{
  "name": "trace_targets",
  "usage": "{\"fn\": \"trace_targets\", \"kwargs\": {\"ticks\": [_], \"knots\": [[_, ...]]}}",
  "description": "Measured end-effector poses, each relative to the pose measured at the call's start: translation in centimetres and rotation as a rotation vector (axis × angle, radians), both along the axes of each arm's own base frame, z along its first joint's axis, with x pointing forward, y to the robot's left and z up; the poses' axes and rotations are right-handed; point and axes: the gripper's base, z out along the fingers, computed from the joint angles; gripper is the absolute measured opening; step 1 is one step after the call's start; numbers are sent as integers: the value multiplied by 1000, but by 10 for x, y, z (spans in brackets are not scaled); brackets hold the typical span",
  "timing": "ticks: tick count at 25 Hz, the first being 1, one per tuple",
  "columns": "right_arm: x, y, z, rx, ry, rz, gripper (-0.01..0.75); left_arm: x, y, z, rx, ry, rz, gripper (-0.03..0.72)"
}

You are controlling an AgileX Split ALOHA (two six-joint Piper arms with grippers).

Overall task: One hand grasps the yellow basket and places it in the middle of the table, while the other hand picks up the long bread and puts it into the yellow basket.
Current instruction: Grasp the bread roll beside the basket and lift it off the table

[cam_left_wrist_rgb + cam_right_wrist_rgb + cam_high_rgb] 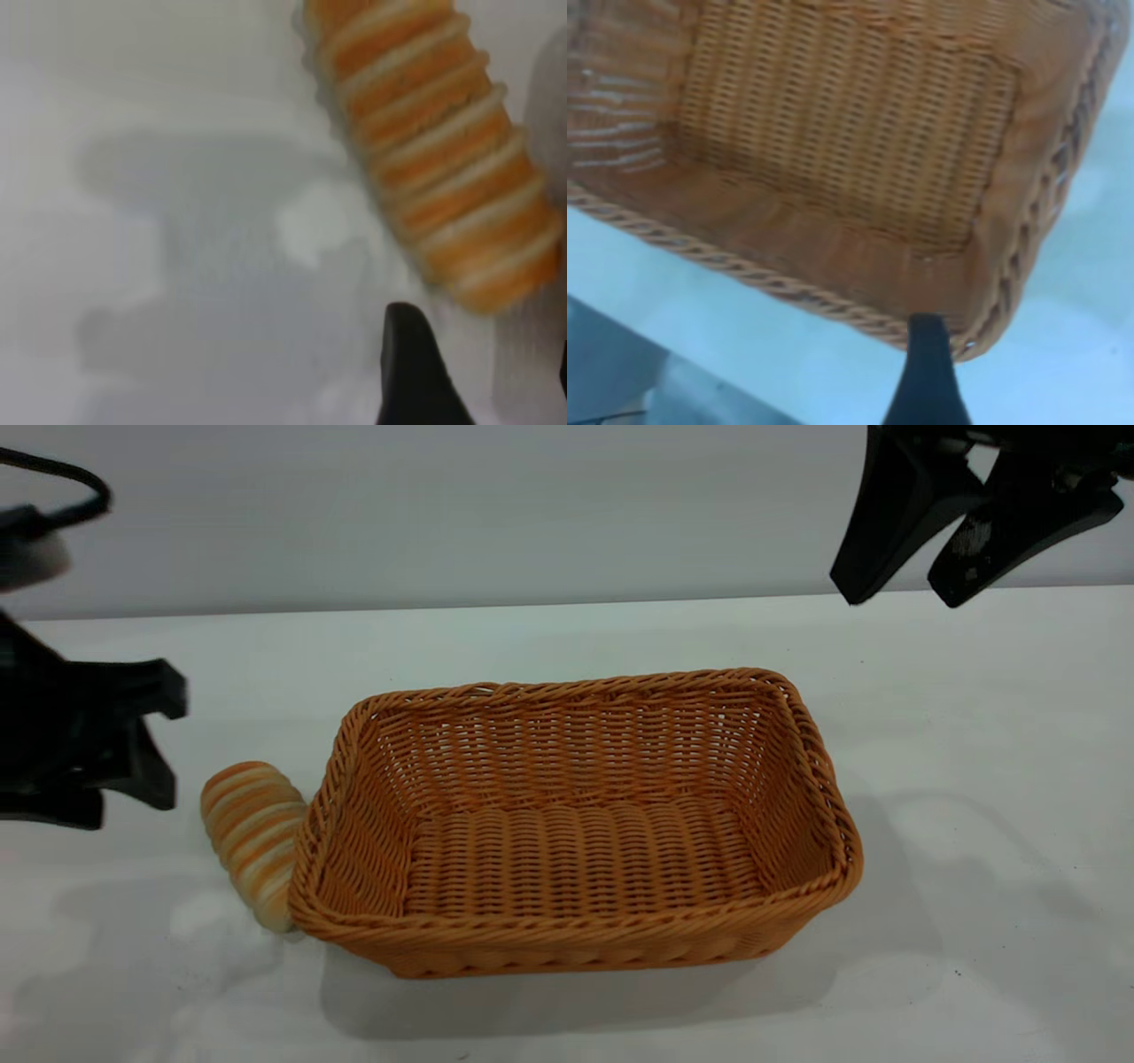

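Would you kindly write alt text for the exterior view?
An empty yellow basket sits mid-table, with the long bread against its left end. The left claw hovers open beside the bread; the right claw hangs open above the basket's far right.

Long bread [252, 841] is lying against the yellow basket [802, 726] wall, blocking that flank; its outer side is facing bare table [974, 779].

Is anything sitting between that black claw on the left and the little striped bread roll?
Nothing visible does. The left gripper hangs beside the small golden, cream-striped long bread, with only bare white table between them. The large orange-tan woven wicker basket lies on the bread's far side, touching it.
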Motion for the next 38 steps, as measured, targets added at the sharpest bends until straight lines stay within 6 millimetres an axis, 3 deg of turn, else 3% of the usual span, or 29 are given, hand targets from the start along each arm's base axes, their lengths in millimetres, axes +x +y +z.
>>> {"fn": "trace_targets", "kwargs": {"ticks": [10, 19, 23, 26, 30, 34, 38], "knots": [[-18, 36, 1, 3, 9, 122, 589, 45, -8, -41, -51, 70, 103, 459], [-20, 39, 1, 0, 14, 137, 589, 74, -13, -70, -69, 92, 140, 452], [-20, 39, 1, -1, 17, 139, 589, 84, -14, -82, -70, 106, 147, 384], [-21, 39, 1, -2, 18, 141, 589, 88, -15, -84, -70, 105, 146, 254], [-22, 39, 0, -4, 35, 148, 589, 90, -15, -82, -59, 69, 120, 54], [-25, 38, 2, -10, 53, 161, 589, 94, -16, -66, -31, 12, 58, 52], [-30, 34, 13, -20, 11, 171, 589, 96, -17, -25, -11, -76, 1, 52]]}}
